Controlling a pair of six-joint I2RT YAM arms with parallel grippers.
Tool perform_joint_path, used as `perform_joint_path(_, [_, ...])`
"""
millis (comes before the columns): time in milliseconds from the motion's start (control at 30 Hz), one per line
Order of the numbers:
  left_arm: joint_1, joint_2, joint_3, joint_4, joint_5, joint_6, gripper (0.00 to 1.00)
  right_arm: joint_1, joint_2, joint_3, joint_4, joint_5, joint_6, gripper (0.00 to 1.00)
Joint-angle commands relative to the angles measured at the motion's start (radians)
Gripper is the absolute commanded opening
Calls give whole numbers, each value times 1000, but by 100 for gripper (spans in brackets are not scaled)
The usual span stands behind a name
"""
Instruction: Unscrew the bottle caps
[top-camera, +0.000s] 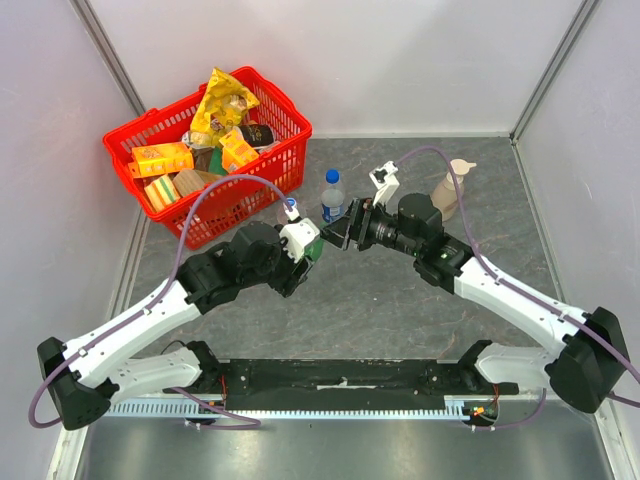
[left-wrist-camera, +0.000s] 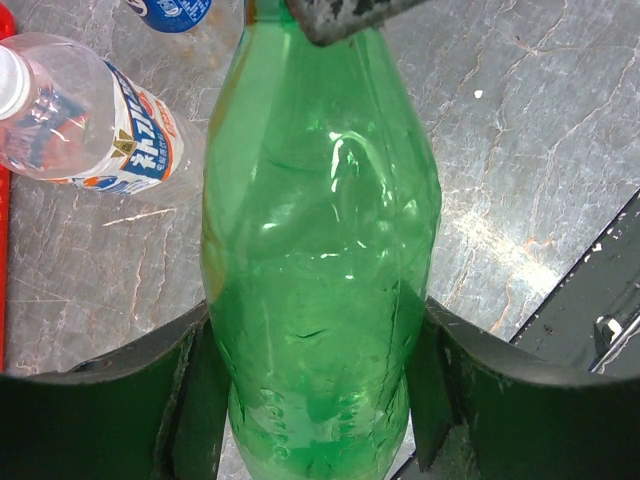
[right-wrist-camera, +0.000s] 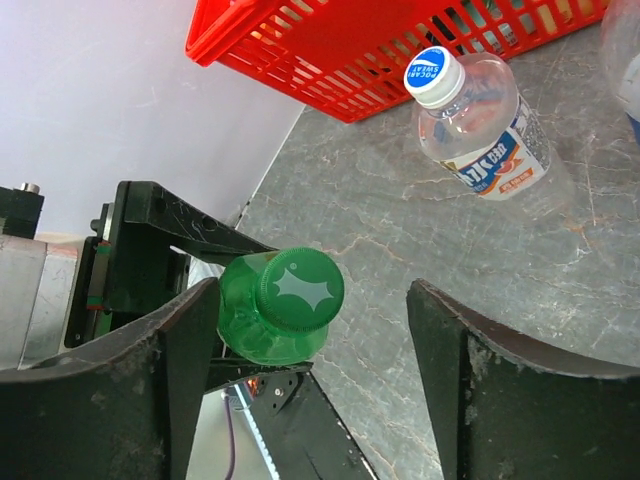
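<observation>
We see the green cap (right-wrist-camera: 295, 285) on its bottle (left-wrist-camera: 320, 300); the blue-white cap (right-wrist-camera: 437, 77) (letters on top) and blue cap (top-camera: 332, 176) likewise.

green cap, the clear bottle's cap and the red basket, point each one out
green cap (right-wrist-camera: 295, 288), right wrist view, its flat top
clear bottle's cap (right-wrist-camera: 436, 75), right wrist view, its blue-printed top
red basket (top-camera: 235, 205), top external view, its near wall

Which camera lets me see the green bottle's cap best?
The right wrist view. The green cap faces the lens there, its whole top visible between the fingers of the open right end effector. The left wrist view shows only the body of the green bottle, with the cap hidden. The top view shows just a green sliver.
</observation>
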Motion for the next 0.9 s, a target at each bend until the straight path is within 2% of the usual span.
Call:
perform_joint_path(0, [-2, -11, -10, 47, 1, 0, 30, -13, 10, 21, 93, -47, 70, 78])
perform_joint_path(200, [-2, -5, -10, 47, 8, -1, 30, -30, 36, 1, 171, -114, 146, 69])
perform_joint_path(300, [-1, 1, -7, 47, 14, 2, 30, -33, 59, -10, 208, -143, 178, 60])
perform_joint_path(533, [-2, 0, -9, 47, 14, 2, 30, -33, 79, -16, 208, -177, 173, 51])
perform_joint_path(867, [-2, 4, -7, 47, 13, 3, 29, -33, 61, -19, 193, -177, 150, 21])
